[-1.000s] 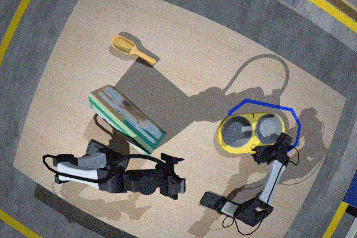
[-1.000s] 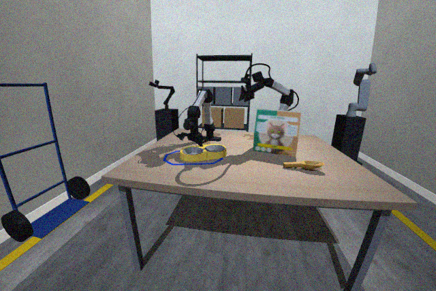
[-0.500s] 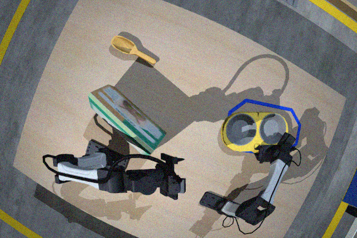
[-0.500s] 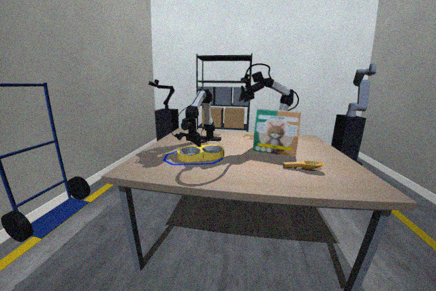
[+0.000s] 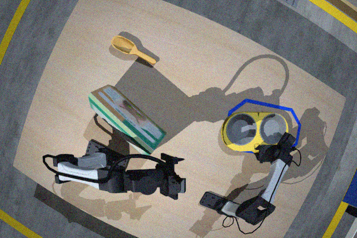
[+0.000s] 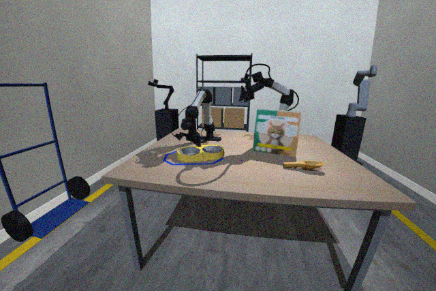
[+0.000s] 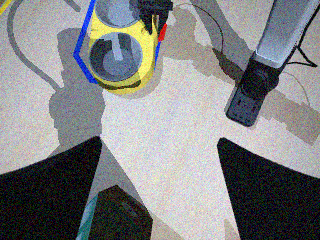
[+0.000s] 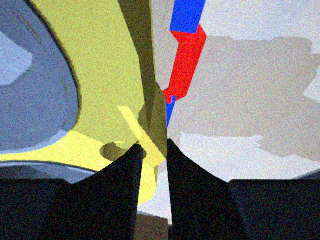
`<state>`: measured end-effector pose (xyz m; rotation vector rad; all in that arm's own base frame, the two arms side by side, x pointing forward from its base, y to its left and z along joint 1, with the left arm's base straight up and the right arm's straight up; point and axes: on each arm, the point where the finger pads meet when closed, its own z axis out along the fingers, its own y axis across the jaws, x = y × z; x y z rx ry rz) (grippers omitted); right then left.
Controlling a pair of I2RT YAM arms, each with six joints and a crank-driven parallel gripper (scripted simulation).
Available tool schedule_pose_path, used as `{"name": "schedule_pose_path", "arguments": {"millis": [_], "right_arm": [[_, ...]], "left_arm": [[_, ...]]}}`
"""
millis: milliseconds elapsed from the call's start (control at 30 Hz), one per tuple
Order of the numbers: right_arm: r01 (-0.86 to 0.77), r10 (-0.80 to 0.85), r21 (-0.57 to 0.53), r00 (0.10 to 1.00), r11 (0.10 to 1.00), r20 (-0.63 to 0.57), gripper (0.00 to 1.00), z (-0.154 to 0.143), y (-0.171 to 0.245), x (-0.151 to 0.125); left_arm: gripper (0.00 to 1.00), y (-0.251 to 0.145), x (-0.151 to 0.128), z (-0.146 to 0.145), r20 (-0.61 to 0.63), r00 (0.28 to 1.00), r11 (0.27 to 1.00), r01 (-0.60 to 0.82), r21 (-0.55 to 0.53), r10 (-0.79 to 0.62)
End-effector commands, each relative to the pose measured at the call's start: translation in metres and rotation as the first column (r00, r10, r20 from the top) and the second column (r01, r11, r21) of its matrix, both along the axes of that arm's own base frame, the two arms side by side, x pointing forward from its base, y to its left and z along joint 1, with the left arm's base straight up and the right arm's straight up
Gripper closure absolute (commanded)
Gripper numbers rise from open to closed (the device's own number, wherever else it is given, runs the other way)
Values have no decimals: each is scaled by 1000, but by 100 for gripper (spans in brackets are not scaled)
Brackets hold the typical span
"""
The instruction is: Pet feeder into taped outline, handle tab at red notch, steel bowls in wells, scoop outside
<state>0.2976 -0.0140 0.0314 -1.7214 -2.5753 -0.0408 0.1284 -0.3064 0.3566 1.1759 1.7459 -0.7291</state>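
grey walls [image 6: 84,48] frame the worktop [image 5: 72,85] [image 6: 246,191], where the right gripper [image 5: 257,151] [image 6: 198,143] [image 7: 154,35] [image 8: 154,141] pinches the feeder [image 5: 258,135] [image 6: 201,157] [image 7: 148,65] [image 8: 105,65], partly inside the outline [image 5: 299,126] [image 6: 164,158] [image 7: 76,53] [image 8: 187,15] towards the top view's right edge; final alignment remains. bowls [image 5: 240,129] [image 6: 212,148] [image 7: 115,57] [image 8: 30,85] appear seated, scoop [image 5: 123,45] [image 6: 306,165] already outside; left gripper [image 5: 183,171] [image 6: 242,98] [image 7: 160,141] gapes wide.

Both arms pair black joints with pale silvery-white links, the left arm [image 5: 77,171] [image 6: 279,86] and the right arm [image 5: 278,178] [image 6: 200,97] [image 7: 285,35] alike. Black cables loop outside their housings, thick on the left arm, thinner on the right. Each foot is a dark, round-cornered plate dotted with small holes. The left claw [image 5: 173,176] [image 7: 159,140] has black, tapering fingers; the right claw [image 5: 259,152] [image 8: 154,141] has matching black ones.
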Motion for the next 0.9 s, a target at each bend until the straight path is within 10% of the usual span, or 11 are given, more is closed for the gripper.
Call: {"name": "schedule_pose_path", "arguments": {"millis": [0,667,733,867], "right_arm": [[102,-101,-31,994,994,34,87,1,-17,19],[223,-222,-28,974,974,40,87,0,-42,41],[223,-222,-28,974,974,40,63,0,-42,41],[226,-222,-31,971,974,88,63,23,-45,42]], "left_arm": [[0,6,-3,-9,-18,1000,999,-8,34,8],[0,6,-4,-10,-20,1000,999,-8,37,8],[0,6,-4,-10,-20,1000,999,-8,37,8],[0,6,-4,-10,-20,1000,999,-8,37,8]]}}
